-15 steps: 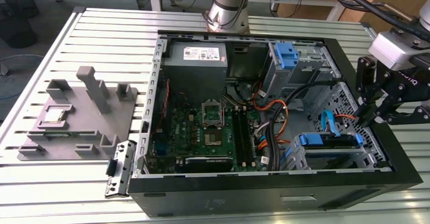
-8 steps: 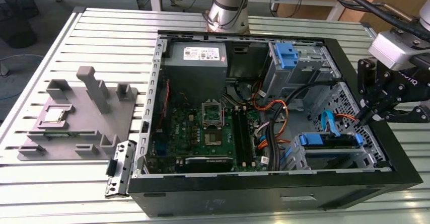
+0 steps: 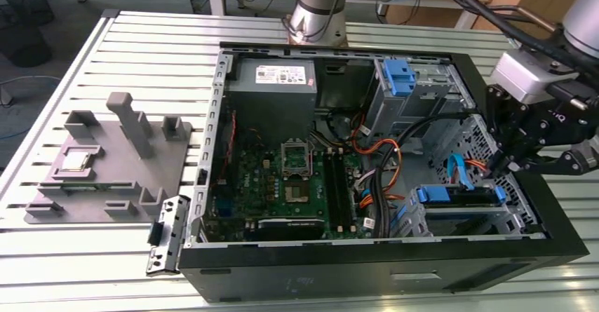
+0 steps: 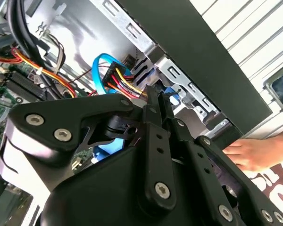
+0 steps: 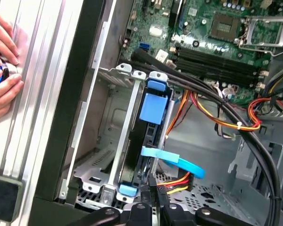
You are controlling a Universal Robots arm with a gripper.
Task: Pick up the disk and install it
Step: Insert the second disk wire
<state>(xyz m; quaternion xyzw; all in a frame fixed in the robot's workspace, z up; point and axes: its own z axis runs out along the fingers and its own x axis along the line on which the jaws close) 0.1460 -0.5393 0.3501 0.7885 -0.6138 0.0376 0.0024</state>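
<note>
You see the open computer case (image 3: 374, 256) lying on the slatted table (image 3: 150, 52); the disk (image 5: 151, 136), in its blue carrier, sits edge-on in the metal drive cage (image 5: 114, 141) near the case's front; the gripper (image 5: 154, 200) hangs just beside it, jaws nearly together, most likely on something thin; a person's hand (image 4: 247, 153) rests on the table outside.

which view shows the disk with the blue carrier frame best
The first wrist view: the dark disk in its blue plastic carrier frame stands edge-on in the metal drive cage, visible end to end. The exterior view shows it smaller, beside the gripper. In the second wrist view the gripper covers most of it.
</note>
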